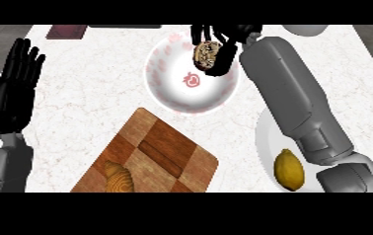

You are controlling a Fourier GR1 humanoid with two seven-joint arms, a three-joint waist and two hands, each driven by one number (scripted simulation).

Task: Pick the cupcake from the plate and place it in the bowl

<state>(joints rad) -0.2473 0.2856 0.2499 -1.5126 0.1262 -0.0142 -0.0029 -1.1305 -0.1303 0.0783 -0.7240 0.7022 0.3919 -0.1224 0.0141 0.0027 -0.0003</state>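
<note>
Cupcake (207, 56), brown round, pinched in our right robot hand (227, 41), hangs over far-right part of white red-patterned bowl (164, 88); next: release.

Smooth rounded grey shells cover the right forearm (291, 91), stepped in cuff segments, and the left forearm (13, 162); left hand (18, 81) and right hand (232, 41) are black, slim-fingered.

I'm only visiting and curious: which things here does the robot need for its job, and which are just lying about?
Part of the job: cupcake, held by the right hand above the bowl; white plate at the right.

Just lying about: lemon on that plate; wooden board with a brown pastry; left hand resting open at the left edge.
</note>
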